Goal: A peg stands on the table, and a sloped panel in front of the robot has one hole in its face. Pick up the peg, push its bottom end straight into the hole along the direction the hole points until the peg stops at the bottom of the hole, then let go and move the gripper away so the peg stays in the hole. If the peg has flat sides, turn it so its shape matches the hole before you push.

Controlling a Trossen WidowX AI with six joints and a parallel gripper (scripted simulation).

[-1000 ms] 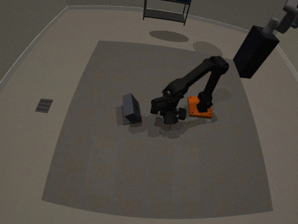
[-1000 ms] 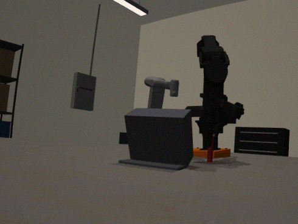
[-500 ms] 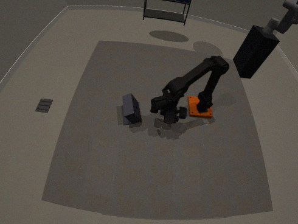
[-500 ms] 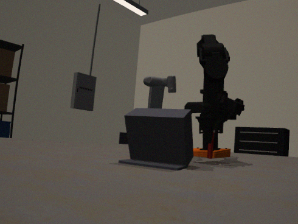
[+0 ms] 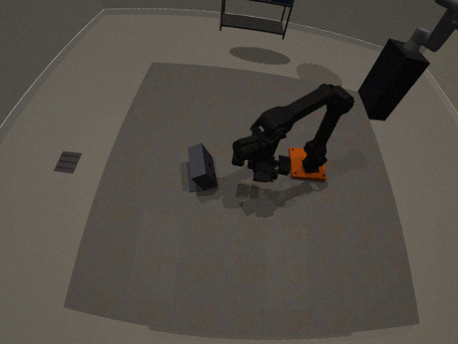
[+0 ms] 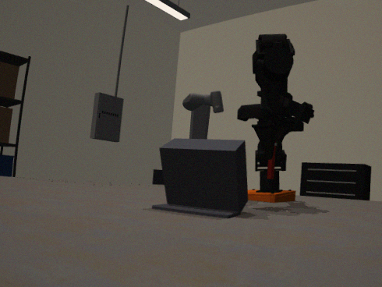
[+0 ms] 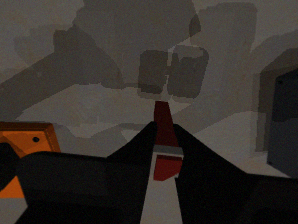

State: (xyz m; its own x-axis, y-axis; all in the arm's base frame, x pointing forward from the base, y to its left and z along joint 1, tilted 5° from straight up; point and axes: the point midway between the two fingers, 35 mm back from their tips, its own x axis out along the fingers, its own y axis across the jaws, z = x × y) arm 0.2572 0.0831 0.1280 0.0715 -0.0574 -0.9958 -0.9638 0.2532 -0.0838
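Clamping gripper [image 5: 263,173] [image 6: 271,161] [image 7: 163,128] on red peg [image 6: 270,170] [image 7: 164,135], slightly tilted, bottom end down, apart from sloped panel [image 5: 201,163] [image 6: 203,175] [image 7: 285,125], on its hole-face side.

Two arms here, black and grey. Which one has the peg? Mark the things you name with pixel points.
The black arm [image 5: 292,112] [image 6: 273,66] on the orange base plate [image 5: 296,153] [image 6: 288,196] [image 7: 45,131]; its gripper [image 5: 264,173] [image 6: 274,151] [image 7: 163,128] grips the red peg [image 6: 270,169] [image 7: 164,120].

We count one black robot arm [image 5: 285,114] [image 6: 274,82], near the middle of the top view. We see one red peg [image 6: 271,165] [image 7: 165,125], one gray block [image 5: 201,164] [image 6: 204,175] [image 7: 285,130] and one orange plate [image 5: 295,174] [image 6: 286,196] [image 7: 46,145]. At the right of the exterior view, we find one black chest [image 6: 335,187] with three pale lines.
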